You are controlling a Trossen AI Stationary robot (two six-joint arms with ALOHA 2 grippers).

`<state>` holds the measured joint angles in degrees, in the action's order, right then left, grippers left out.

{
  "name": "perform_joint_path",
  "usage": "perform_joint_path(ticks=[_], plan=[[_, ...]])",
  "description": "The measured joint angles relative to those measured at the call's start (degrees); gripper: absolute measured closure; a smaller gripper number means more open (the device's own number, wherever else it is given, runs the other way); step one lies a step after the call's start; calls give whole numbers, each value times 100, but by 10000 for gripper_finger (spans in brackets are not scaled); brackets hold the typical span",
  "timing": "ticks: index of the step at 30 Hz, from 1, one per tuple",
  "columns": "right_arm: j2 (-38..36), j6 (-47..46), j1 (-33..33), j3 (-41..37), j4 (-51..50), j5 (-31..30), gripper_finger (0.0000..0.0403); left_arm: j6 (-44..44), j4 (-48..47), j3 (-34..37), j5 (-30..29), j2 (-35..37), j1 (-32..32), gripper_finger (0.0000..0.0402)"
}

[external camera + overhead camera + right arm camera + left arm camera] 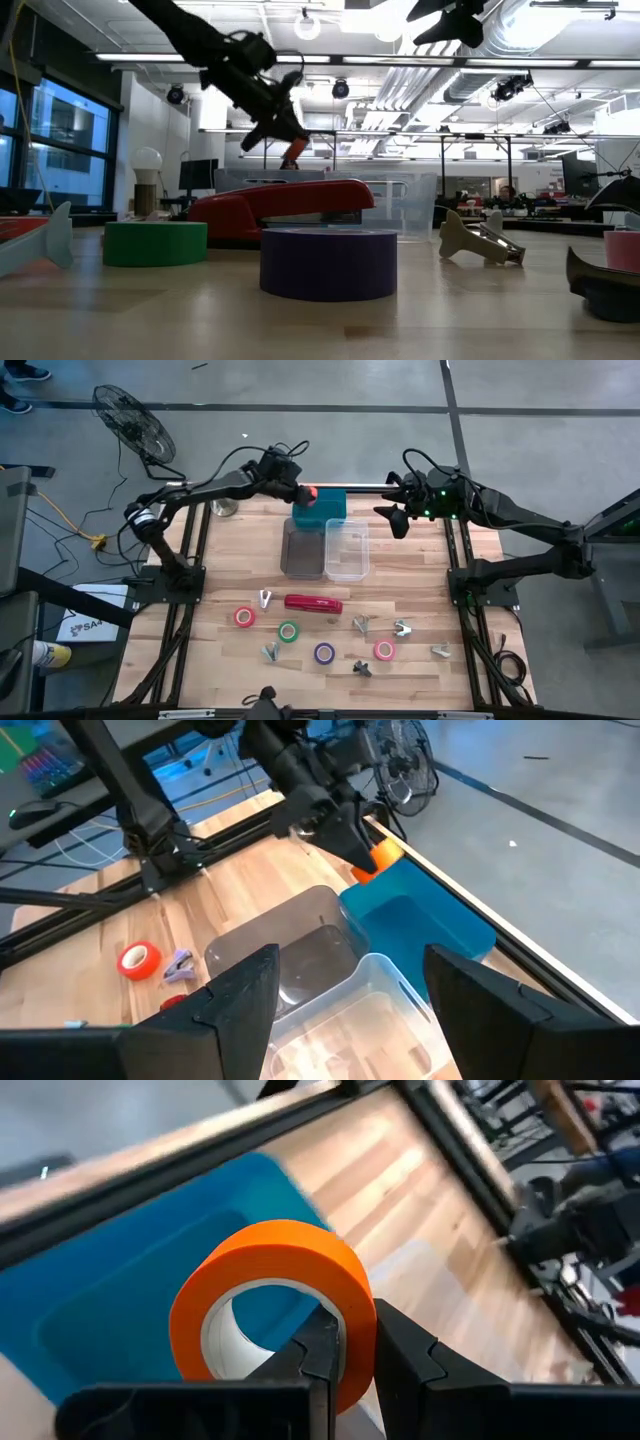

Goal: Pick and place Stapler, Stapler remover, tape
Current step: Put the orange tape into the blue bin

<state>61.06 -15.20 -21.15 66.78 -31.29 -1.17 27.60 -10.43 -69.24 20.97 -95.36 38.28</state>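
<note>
Left gripper clamps an orange ring-shaped tape roll above the blue plastic bin, right gripper hangs spread wide, long red stapler lies mid-table.

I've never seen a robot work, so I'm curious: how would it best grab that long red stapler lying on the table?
Probably from straight above, fingers closing across the narrow middle of the stapler. It lies flat and bar-shaped, so its long sides give parallel faces, with free space around it.

3 bins sit side by side at the table's far edge; the stapler lies nearer, among the tape rolls.
</note>
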Motion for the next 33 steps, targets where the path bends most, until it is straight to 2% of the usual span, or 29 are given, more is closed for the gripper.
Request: perform_joint_path(ticks=[5,12,14,18,27,33], plan=[[2,-148,0,0,-3,-31,164,138,-307,-617,-6,-480,0,368],[2,-148,0,0,-32,-248,164,-160,-2393,-2143,-392,-1463,-15,368],[4,-148,0,0,-52,-283,164,-359,-3059,-2518,-678,-1653,-39,368],[4,-161,2,0,-68,-310,164,-780,-3680,-3032,-1080,-2002,-72,368],[4,-272,2,0,-114,-360,164,-701,-3829,-3243,-1112,-2499,-169,368],[4,-277,2,0,-114,-433,164,-677,-3943,-3232,-1424,-2623,-197,368]])
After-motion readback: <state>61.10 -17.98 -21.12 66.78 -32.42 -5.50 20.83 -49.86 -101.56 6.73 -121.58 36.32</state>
